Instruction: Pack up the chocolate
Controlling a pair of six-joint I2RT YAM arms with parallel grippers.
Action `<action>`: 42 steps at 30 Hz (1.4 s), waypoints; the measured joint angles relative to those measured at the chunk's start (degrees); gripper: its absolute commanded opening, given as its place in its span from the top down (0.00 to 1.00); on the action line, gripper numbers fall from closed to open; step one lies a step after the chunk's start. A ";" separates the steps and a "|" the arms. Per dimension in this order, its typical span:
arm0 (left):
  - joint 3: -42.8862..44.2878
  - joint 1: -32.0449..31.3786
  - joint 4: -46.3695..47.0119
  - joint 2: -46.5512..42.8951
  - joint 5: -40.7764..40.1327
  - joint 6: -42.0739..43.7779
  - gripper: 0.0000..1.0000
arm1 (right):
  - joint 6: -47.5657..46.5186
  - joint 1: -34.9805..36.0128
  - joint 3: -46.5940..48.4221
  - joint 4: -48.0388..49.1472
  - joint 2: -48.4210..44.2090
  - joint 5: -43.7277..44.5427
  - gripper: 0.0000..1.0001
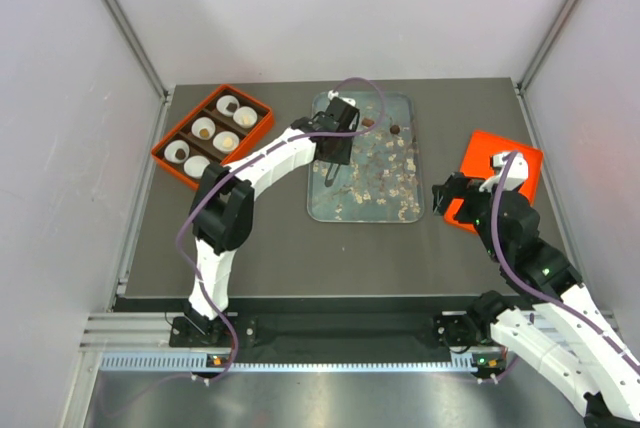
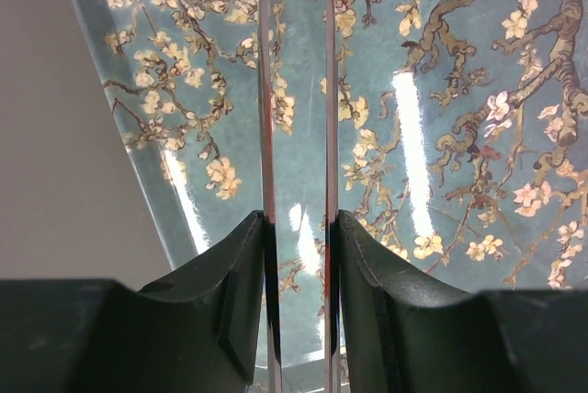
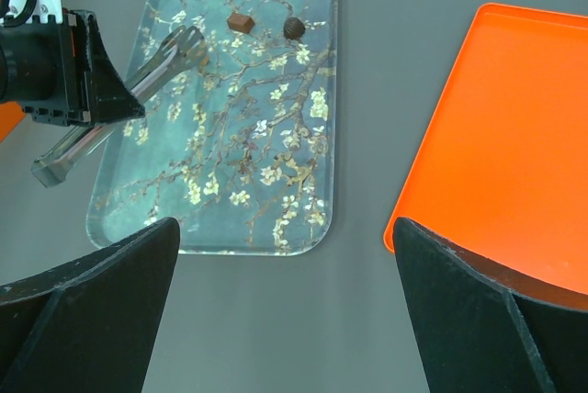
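Note:
Two chocolates lie at the far end of the glassy blossom-print tray [image 1: 345, 210]: a blocky brown one [image 3: 241, 21] and a round dark one [image 3: 294, 28], which also show in the top view [image 1: 368, 121] [image 1: 395, 129]. My left gripper [image 2: 299, 228] is shut on metal tongs [image 3: 165, 58] and holds them over the tray's far left part. The tong tips are slightly apart, empty, just left of the blocky chocolate. My right gripper [image 3: 285, 255] is open and empty over the bare table, between the tray and an orange lid [image 3: 514, 136].
An orange box [image 1: 165, 143] at the far left holds several white paper cups [image 1: 204, 128], some with a sweet inside. The orange lid [image 1: 480, 153] lies at the right, partly under my right arm. Walls enclose the table.

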 measured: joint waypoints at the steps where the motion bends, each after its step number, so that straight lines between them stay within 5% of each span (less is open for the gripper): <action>1: 0.00 0.00 -0.09 -0.11 0.00 0.00 0.61 | 0.00 0.00 0.00 0.00 0.00 0.00 0.00; 42: -0.61 0.02 -0.66 -0.24 -0.28 -0.02 0.55 | 0.00 0.00 0.00 0.00 -0.37 0.02 0.00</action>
